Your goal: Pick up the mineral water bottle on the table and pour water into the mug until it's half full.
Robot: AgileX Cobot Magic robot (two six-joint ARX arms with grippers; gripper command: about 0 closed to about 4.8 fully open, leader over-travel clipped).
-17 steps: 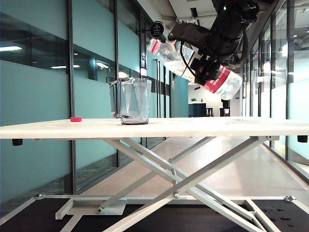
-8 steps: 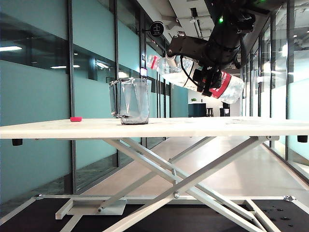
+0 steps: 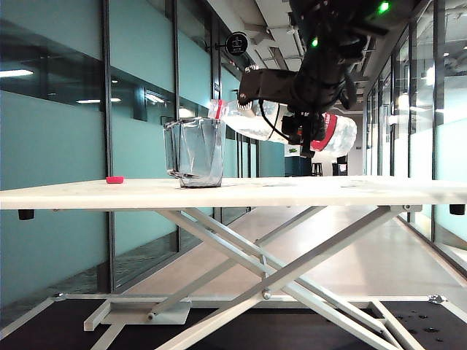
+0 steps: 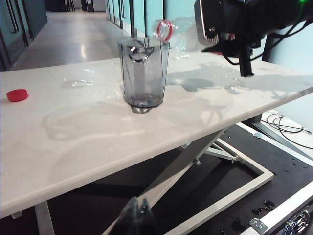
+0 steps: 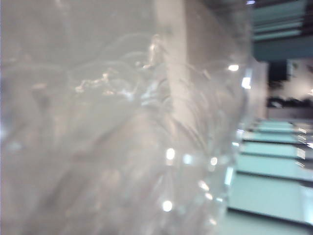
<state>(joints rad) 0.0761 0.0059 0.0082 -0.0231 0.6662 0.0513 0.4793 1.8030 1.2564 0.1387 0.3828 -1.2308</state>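
The mineral water bottle (image 3: 252, 120) lies almost level in the air with my right gripper (image 3: 303, 130) shut on it near its red label. Its uncapped neck with a red ring (image 4: 164, 30) sits at the rim of the mug (image 3: 195, 153), a clear faceted cup standing on the table (image 3: 328, 191). In the right wrist view the bottle's clear wall (image 5: 122, 122) fills the picture and hides the fingers. I cannot make out any water stream. My left gripper (image 4: 140, 199) hangs just off the table's near edge, shut and empty, far from the mug (image 4: 143, 73).
A red bottle cap (image 3: 114, 179) lies on the table to the left of the mug, also visible as a red cap (image 4: 17, 95) in the left wrist view. Water drops dot the tabletop (image 4: 78, 83) near the mug. The scissor frame (image 3: 277, 277) stands below.
The right arm has rolled and lowered the bottle: its neck dropped and moved left to the mug's rim, and the bottle went from steeply tilted to almost level. The left gripper kept still.
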